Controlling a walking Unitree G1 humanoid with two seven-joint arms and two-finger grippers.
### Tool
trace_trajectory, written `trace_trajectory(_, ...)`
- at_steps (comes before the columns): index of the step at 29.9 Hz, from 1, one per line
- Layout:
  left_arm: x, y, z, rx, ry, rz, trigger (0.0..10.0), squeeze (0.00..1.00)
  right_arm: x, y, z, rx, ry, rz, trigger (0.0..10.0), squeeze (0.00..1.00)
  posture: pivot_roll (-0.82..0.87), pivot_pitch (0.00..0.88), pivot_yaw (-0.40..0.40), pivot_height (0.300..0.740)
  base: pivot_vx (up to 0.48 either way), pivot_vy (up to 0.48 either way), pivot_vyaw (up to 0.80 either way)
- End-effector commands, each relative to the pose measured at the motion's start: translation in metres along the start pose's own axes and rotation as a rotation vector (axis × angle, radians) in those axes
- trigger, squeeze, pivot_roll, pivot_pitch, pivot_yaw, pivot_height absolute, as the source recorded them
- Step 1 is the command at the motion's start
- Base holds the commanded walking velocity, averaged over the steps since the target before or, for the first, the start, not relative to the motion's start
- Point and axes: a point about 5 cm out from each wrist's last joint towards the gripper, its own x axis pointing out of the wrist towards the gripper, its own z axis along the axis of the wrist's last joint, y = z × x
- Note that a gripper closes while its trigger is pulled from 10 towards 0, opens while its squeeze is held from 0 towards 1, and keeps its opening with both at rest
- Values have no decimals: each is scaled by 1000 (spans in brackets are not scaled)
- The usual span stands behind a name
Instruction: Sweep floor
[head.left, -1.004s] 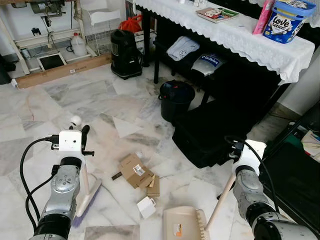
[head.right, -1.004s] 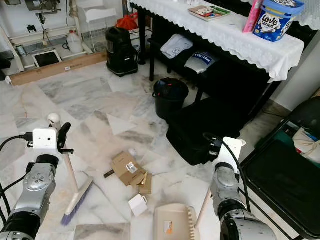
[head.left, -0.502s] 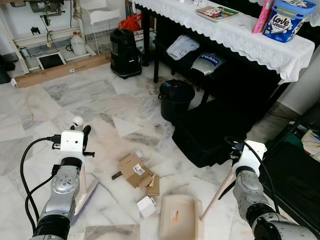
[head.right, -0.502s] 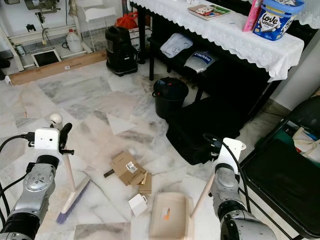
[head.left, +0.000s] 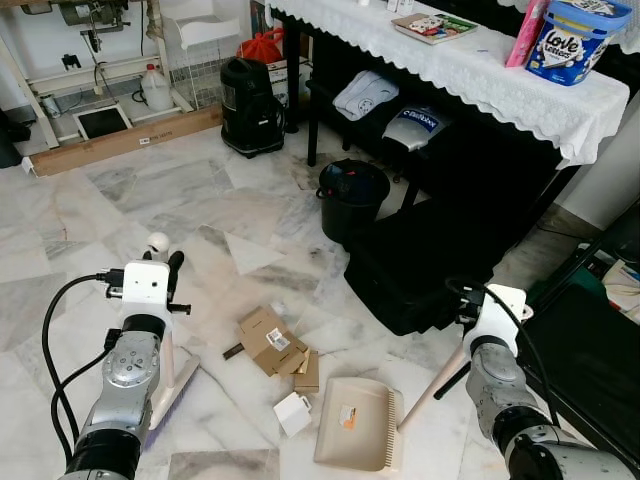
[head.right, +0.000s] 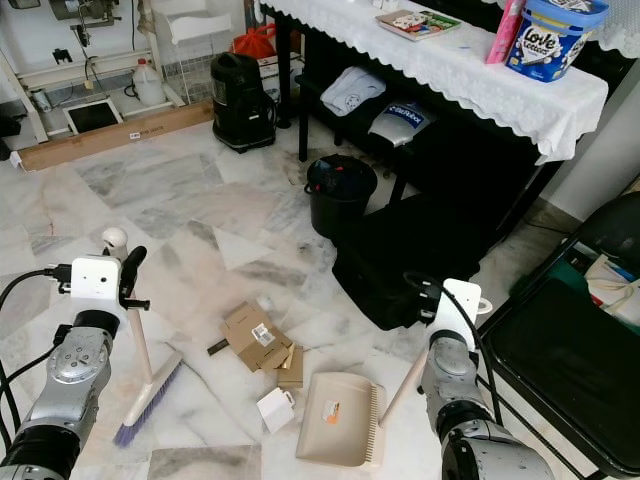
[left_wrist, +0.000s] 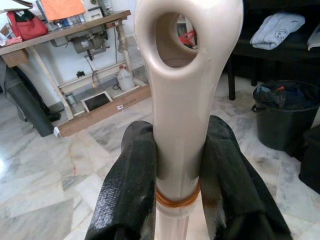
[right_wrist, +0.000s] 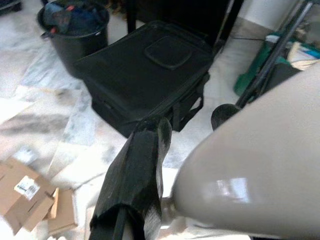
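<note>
Here, at the robot's left, the left gripper (left_wrist: 175, 170) is clamped on the top of the broom (head.right: 150, 385) handle, just under its hanging loop, one black finger (left_wrist: 127, 185) on each side; the bristle head rests on the marble floor (head.left: 90, 220) beside that arm. The broom looks light and stiff, and a hold this high probably gives reach but little downward pressure. Just beyond the bristles lie the flattened cardboard pieces (head.left: 270, 340) and a small white box (head.left: 293, 413), light scraps that should slide readily on polished stone. Next comes the beige dustpan (head.left: 358, 425), flat on the floor with its mouth toward the scraps; its long handle slants up to the right gripper (head.right: 440, 315), which grasps it near the top. Behind stand a black bucket (head.left: 352, 195) and a black bag (head.left: 430, 265) under the cloth-covered table (head.left: 470, 70), a likely trap for stray bits
</note>
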Motion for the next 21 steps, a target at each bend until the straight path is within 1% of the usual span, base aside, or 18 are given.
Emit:
trace_trajectory(1, 2, -1, 8, 20, -39, -18, 10000, 0, -1, -1, -5, -17, 28, 12, 10000, 0, 98, 47, -74, 740, 0, 0, 0)
trace_trajectory(5, 2, -1, 8, 17, -37, -16, 10000, 0, 0, 1, -1, -22, 9, 45, 10000, 0, 98, 47, -74, 740, 0, 0, 0)
trace_trajectory(8, 0, -3, 6, 14, -32, -18, 10000, 0, 0, -1, -3, -56, 19, 59, 10000, 0, 91, 51, -78, 740, 0, 0, 0)
trace_trajectory(10, 0, -3, 5, 14, -31, -18, 10000, 0, 0, -1, -3, -59, 21, 62, 10000, 0, 91, 51, -78, 740, 0, 0, 0)
trace_trajectory(14, -1, -3, 5, 13, -29, -17, 10000, 0, 1, -2, -3, -115, 28, 84, 10000, 0, 91, 51, -78, 740, 0, 0, 0)
trace_trajectory(16, -1, -3, 5, 12, -30, -17, 10000, 0, 1, -1, -1, -127, 16, 99, 10000, 0, 86, 59, -79, 740, 0, 0, 0)
trace_trajectory(17, 0, -3, 5, 13, -31, -16, 10000, 0, 1, -1, 1, -160, 4, 122, 10000, 0, 86, 59, -79, 740, 0, 0, 0)
trace_trajectory(21, 0, -3, 6, 13, -32, -16, 10000, 0, 2, -1, 4, -200, -19, 144, 10000, 0, 81, 62, -78, 740, 0, 0, 0)
